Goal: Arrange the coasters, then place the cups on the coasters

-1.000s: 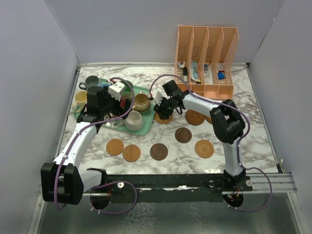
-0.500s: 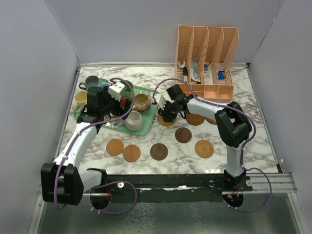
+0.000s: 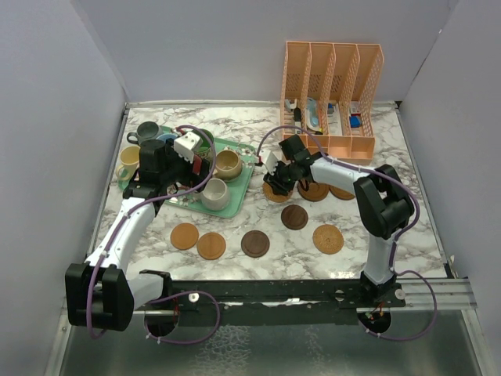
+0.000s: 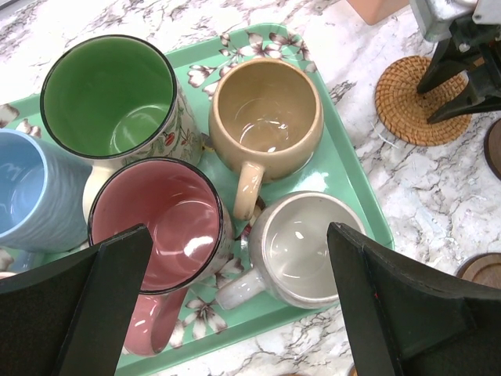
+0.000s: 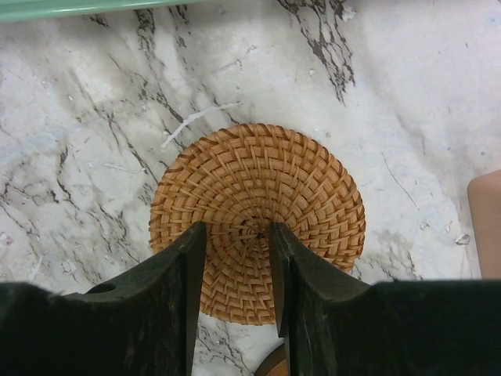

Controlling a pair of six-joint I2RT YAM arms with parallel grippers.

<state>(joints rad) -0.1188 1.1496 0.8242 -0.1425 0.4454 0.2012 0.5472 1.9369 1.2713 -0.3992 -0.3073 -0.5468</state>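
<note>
I am arranging the coasters [image 3: 255, 243], holding my right gripper [image 5: 239, 229] over the woven coaster [image 5: 313, 196] lying flat on the marble table [image 5: 407, 94] near the tray [image 5: 78, 6], jaws narrowly apart, grip or none I cannot tell, having already shifted it to the right.

You have the cups [image 3: 215, 193] standing in the tray [image 3: 239, 197] at far left. A woven coaster [image 3: 278, 193] lies just right of it, the file organizer [image 3: 333, 98] behind at far right, and other coasters [image 3: 211, 245] lie nearer.
</note>
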